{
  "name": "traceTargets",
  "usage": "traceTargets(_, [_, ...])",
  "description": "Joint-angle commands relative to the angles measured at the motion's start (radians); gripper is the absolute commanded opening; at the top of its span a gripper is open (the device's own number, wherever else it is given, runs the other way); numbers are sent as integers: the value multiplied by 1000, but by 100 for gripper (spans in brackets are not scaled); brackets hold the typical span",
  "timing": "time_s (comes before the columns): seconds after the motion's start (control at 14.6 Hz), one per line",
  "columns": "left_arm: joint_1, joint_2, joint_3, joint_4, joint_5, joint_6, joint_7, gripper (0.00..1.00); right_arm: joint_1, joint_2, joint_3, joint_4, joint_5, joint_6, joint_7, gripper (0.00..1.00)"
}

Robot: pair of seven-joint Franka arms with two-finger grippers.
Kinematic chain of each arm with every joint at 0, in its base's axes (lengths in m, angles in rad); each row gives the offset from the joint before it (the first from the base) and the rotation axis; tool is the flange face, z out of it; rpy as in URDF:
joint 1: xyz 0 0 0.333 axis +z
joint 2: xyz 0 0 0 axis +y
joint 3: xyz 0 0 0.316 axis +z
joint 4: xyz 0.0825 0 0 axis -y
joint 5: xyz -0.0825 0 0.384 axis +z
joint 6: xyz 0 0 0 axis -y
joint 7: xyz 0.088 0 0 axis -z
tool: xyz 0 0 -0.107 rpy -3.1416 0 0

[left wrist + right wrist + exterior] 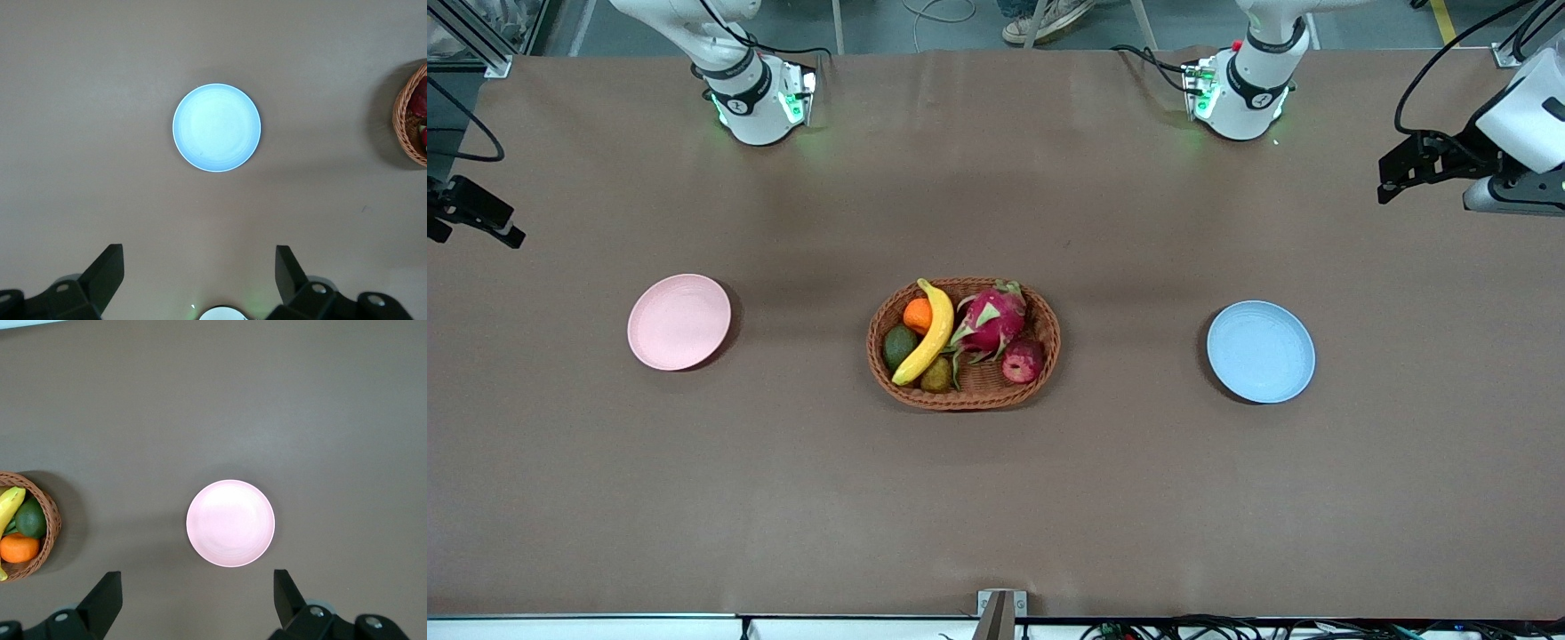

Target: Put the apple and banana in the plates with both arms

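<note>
A brown wicker basket (963, 343) sits mid-table, and both fruits of the task lie in it. The banana (927, 331) lies lengthwise across the part of the basket toward the right arm's end, with an orange (917, 316) and an avocado (899, 346) just beside it. The apple (1023, 360) rests at the rim toward the left arm's end, nearer the front camera than the dragon fruit (989, 322) it touches. A small brownish fruit (936, 376), possibly a kiwi, lies near the banana's lower tip.

The pink plate (679, 321) stands well apart from the basket toward the right arm's end, and the blue plate (1261, 351) well apart toward the left arm's end. Both are bare.

The left gripper (199, 283) hangs high over the table near the blue plate (217, 127), fingers spread wide with nothing between them; only the basket's edge (408, 117) shows in its wrist view, so the apple is well off to one side of it. The right gripper (197, 603) hangs likewise near the pink plate (230, 523), fingers wide apart and holding nothing; the banana (9, 510) peeks from the basket (47, 520) at the border of its view, well away from the fingers.
</note>
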Motion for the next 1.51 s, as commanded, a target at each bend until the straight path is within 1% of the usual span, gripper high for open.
traceTargets(0.0, [3, 5, -3, 24, -9, -17, 1, 100, 7, -26, 0, -26, -22, -5, 6, 100])
traceTargets(0.21, [1, 13, -3, 30, 0, -16, 2, 100, 7, -26, 0, -26, -22, -7, 1, 100])
traceTargets(0.34, [-10, 37, -1, 39, 9, -14, 13, 100, 7, -26, 0, -26, -22, -7, 0, 100])
traceTargets(0.41, [-11, 63, -10, 70, 31, -14, 13, 100, 6, -26, 0, -26, -22, -7, 0, 100])
traceTargets(0.48, [-20, 80, -15, 81, 35, -14, 10, 100, 6, -26, -1, -25, -22, -6, 1, 100])
traceTargets(0.68, [-62, 132, -30, 78, 11, 15, -31, 100, 6, -7, -1, -23, -24, 2, 0, 100])
traceTargets(0.89, [-123, 212, -45, 70, -3, 23, -163, 100, 7, 8, -1, -23, -24, -1, -6, 100])
traceTargets(1.1, [-201, 279, -49, 38, -13, 96, -315, 100, 27, 28, -1, -25, -24, -6, 6, 100])
traceTargets(1.16, [-235, 299, -49, 29, -23, 119, -390, 100, 47, 39, 0, -25, -24, -2, 6, 100])
traceTargets(1.3, [-298, 362, -49, 32, -49, 162, -534, 100, 128, 88, 0, -25, -24, -13, 9, 100])
traceTargets(1.44, [-347, 419, -47, 33, -76, 266, -675, 100, 194, 155, -1, 0, -25, -9, 1, 100])
